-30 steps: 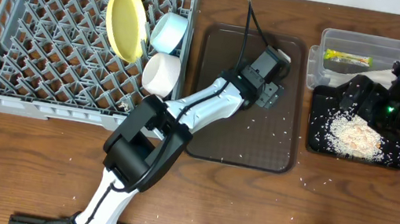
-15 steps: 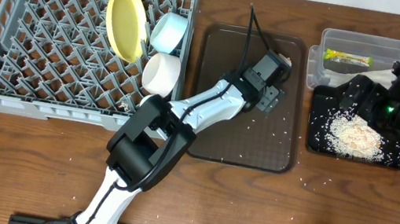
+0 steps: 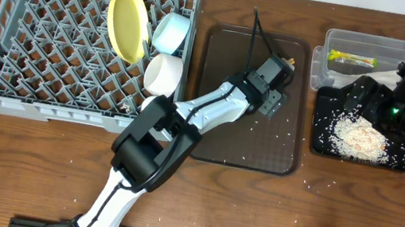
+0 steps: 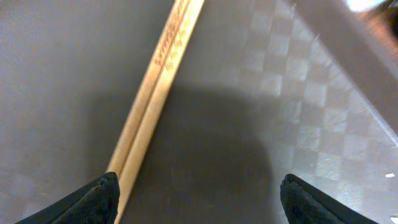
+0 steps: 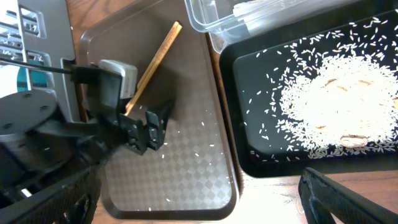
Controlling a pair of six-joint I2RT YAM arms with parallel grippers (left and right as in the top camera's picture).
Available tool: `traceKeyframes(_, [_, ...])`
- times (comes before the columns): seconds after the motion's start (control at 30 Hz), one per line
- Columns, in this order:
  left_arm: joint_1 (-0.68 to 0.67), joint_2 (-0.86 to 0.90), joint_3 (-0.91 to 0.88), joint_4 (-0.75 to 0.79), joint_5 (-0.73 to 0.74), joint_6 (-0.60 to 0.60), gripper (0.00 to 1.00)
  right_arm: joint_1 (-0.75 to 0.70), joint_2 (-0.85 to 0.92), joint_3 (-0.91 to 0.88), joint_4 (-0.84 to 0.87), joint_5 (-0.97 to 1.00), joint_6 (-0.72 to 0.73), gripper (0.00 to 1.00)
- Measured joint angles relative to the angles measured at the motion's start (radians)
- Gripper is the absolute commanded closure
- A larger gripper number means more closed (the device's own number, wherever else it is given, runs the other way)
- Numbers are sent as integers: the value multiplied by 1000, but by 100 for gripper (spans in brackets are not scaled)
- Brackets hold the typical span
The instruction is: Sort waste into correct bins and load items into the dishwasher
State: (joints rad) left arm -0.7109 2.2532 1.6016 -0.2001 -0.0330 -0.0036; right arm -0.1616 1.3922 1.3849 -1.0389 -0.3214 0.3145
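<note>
A pair of wooden chopsticks point(image 4: 155, 93) lies on the brown serving tray point(image 3: 215, 139); from the right wrist they point(image 5: 153, 61) run diagonally. My left gripper point(image 4: 198, 190) hovers low over their near end, open, with the sticks just inside its left fingertip point(image 4: 102, 193). Overhead, the left gripper point(image 3: 273, 100) sits at the tray's far right part. The grey dishwasher rack point(image 3: 1, 59) holds a yellow plate point(image 3: 126, 21), a light blue bowl point(image 3: 170, 32) and a white bowl point(image 3: 164, 74). My right gripper point(image 5: 199, 186) is open and empty, above the black bin point(image 3: 319, 143) with rice scraps point(image 3: 360, 137).
A clear tub point(image 3: 333, 44) behind the black bin holds a green-yellow wrapper point(image 3: 351, 58) and white paper point(image 3: 385, 73). Loose rice grains dot the brown tray point(image 5: 186, 180) and the wooden table point(image 3: 305, 181). The left arm stretches diagonally from the front edge past the rack's corner.
The left arm has sunk a little lower, over the chopsticks. The right arm has stayed still.
</note>
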Motion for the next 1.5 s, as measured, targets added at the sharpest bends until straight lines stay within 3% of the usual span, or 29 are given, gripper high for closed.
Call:
traceKeyframes(0.87, [-1,29,9,19,3,-21,16,0,0,0,0,0,0,1])
traceKeyframes(1.5, [-1,23,9,18,-53,83,16,0,0,0,0,0,0,1])
